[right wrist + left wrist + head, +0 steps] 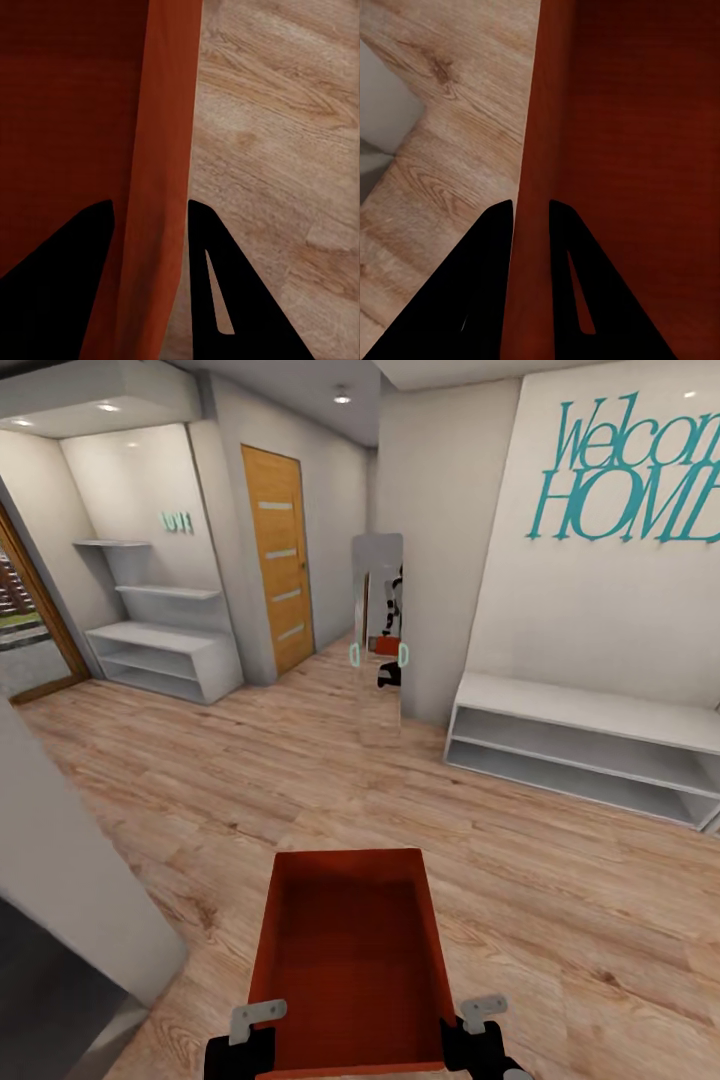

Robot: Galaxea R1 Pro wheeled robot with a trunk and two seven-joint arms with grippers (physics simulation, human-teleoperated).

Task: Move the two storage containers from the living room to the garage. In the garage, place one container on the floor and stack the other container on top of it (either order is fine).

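One orange-red open-topped storage container (350,950) hangs low in front of me over light wood planks, and its inside is empty. My left gripper (256,1028) is shut on its left wall near the close end, and my right gripper (470,1022) is shut on the right wall. In the left wrist view, the black fingers (484,285) of the left gripper (531,211) straddle the container's thin wall (536,112). In the right wrist view, the right gripper (150,214) pinches the opposite wall (169,97) the same way. The garage and its floor are out of view.
I face a hallway. A tall standing mirror (377,630) is straight ahead, a low white bench shelf (590,745) at the right wall, a wooden door (278,555) and white shelves (160,650) ahead on the left. A grey wall corner (70,860) juts in close at my left.
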